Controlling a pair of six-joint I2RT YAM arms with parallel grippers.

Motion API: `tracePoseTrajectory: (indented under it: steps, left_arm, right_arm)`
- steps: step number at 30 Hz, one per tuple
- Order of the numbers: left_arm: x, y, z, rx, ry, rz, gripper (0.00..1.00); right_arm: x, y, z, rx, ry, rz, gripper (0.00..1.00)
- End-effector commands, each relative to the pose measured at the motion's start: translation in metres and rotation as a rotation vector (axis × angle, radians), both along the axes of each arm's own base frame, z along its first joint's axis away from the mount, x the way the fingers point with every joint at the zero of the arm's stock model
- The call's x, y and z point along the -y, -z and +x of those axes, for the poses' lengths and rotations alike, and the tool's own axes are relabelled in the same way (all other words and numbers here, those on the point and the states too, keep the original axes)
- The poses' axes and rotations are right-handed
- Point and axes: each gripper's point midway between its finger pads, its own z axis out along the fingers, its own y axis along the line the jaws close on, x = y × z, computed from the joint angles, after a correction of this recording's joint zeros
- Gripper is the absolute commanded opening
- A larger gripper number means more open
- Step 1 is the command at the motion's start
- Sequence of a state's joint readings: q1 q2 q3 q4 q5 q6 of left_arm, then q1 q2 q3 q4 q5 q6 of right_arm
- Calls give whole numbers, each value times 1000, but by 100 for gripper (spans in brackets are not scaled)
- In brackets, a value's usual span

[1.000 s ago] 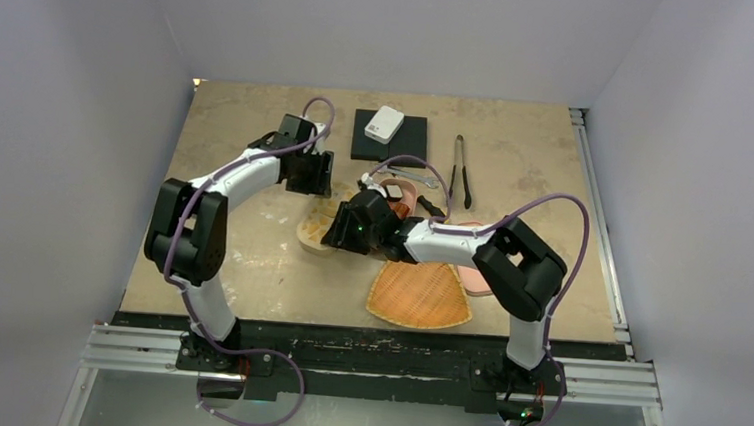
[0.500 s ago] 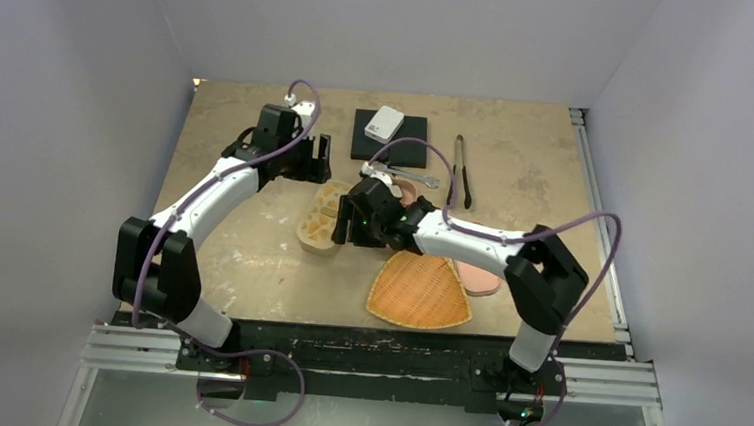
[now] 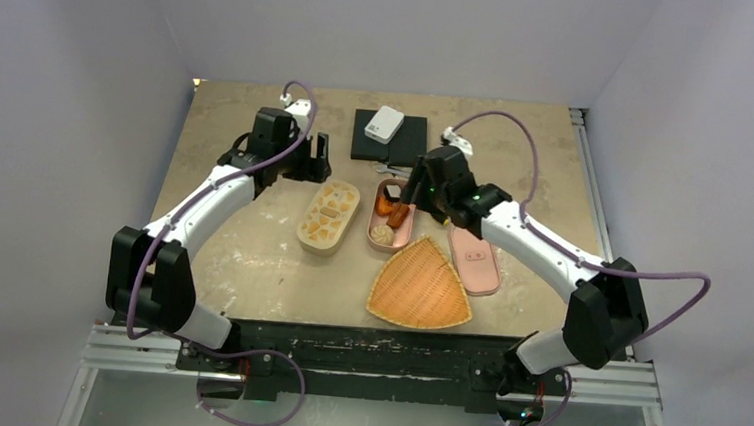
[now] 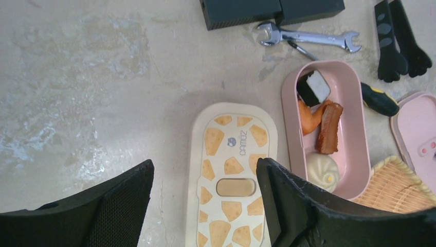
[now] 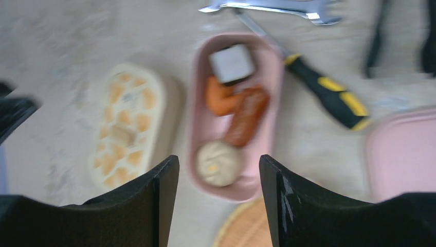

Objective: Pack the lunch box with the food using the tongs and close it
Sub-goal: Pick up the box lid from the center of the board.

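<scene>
lunch box (image 4: 289,128): pink, open, flat on worktop (image 4: 103,77); landmark for every line below
bun (image 4: 322,171): inside, at near end
sausage (image 4: 328,128): inside, mid-length, touching orange bit (image 4: 307,112) on its left
black-and-white piece (image 4: 313,87): inside, at far end
tongs (image 4: 398,41): lying on worktop beyond far right corner, well apart from both pincers
pink lid (image 3: 474,260): flat on worktop just to the right
cream box (image 4: 234,175): just to the left, lying parallel, patterned lid on
woven tray (image 3: 420,286): at near right corner, edge against or just beside rim; cannot tell which
wrench (image 4: 308,37): on worktop just beyond far end
screwdriver (image 4: 379,99): handle just beside right wall toward far end, tip toward wrench
black block (image 3: 403,145): farther beyond far end, past wrench, white device (image 3: 384,123) on top
left pincer (image 4: 204,170): fingers apart, nothing between them, raised to the far left, looking down over cream box
right pincer (image 5: 218,160): fingers apart, nothing between them, raised above far end; wrist view blurred
</scene>
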State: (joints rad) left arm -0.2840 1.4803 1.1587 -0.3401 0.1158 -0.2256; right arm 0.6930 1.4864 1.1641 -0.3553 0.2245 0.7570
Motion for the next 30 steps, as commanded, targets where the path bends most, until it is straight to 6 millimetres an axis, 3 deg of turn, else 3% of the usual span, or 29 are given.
tracePoseTrajectory:
  steps: [1,5,11,17,21,30]
  left_arm:
    - [7,5,-7,-3,30,-38,72]
    - [14,8,-12,-25,69,-55,71]
    - [21,13,-18,-40,97,-64,69]
    - [21,13,-18,-42,96,-67,68]
    - [21,12,-18,-39,95,-67,68]
    - [22,11,-19,-42,99,-71,68]
  right_arm:
    - [71,32,6,-55,85,-128,60]
    - [114,57,4,-106,165,-125,57]
    - [146,100,-7,-194,206,-133,55]
    - [148,122,-6,-242,188,-170,50]
    - [152,122,6,-217,193,-214,46]
    - [138,125,7,-228,172,-255,44]
